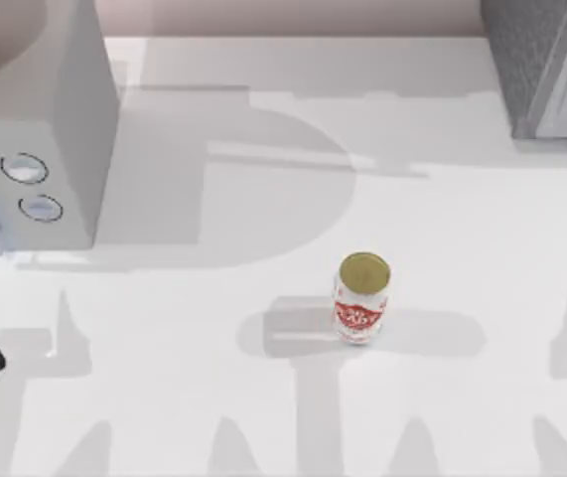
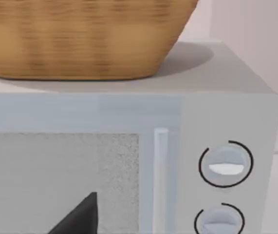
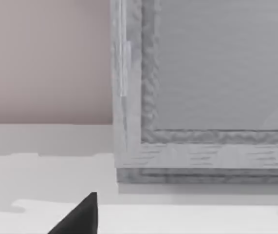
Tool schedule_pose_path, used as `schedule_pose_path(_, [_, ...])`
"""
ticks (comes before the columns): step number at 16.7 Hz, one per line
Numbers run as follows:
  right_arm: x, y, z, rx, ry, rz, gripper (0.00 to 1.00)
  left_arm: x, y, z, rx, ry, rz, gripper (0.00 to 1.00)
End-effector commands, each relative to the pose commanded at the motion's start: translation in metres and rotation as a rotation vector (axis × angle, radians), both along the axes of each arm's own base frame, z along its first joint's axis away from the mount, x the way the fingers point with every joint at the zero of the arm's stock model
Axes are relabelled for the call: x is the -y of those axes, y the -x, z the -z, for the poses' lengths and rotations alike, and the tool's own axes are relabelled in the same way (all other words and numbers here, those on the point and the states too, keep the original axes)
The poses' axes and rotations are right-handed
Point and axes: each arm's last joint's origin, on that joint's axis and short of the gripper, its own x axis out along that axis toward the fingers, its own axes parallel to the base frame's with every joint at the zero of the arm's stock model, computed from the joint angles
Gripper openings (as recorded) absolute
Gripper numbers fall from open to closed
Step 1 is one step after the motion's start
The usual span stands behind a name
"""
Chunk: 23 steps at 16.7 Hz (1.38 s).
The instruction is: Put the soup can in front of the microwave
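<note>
The soup can (image 1: 362, 296) stands upright on the surface (image 1: 184, 397), well to the right of the microwave (image 1: 35, 119) and touched by nothing, and I cannot tell how either arm's fingers are set.

We are seeing the soup can (image 1: 361, 298) standing upright right of centre, gold-topped, red-emblemed, well apart from the pale grey microwave (image 1: 50, 119) sitting upper left.
</note>
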Motion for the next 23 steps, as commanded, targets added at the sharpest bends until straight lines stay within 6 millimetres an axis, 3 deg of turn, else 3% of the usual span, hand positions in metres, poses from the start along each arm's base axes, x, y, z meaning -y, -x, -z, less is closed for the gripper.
schedule_pose_path(4, [0.0, 0.0, 0.0, 0.0, 0.0, 0.0, 1.0, 0.001, -0.001, -0.002, -0.035, -0.006, 0.01, 1.0])
schedule_pose_path(7, [0.0, 0.0, 0.0, 0.0, 0.0, 0.0, 1.0, 0.004, -0.004, -0.011, -0.163, -0.028, 0.044, 1.0])
schedule_pose_path(12, [0.0, 0.0, 0.0, 0.0, 0.0, 0.0, 1.0, 0.017, -0.026, -0.05, -0.48, -0.079, 0.149, 1.0])
schedule_pose_path(15, [0.0, 0.0, 0.0, 0.0, 0.0, 0.0, 1.0, 0.033, -0.056, -0.084, -0.671, -0.114, 0.235, 1.0])
schedule_pose_path(18, [0.0, 0.0, 0.0, 0.0, 0.0, 0.0, 1.0, 0.062, -0.097, -0.115, -0.844, -0.157, 0.329, 1.0])
schedule_pose_path(23, [0.0, 0.0, 0.0, 0.0, 0.0, 0.0, 1.0, 0.143, -0.169, -0.14, -1.096, -0.267, 0.478, 1.0])
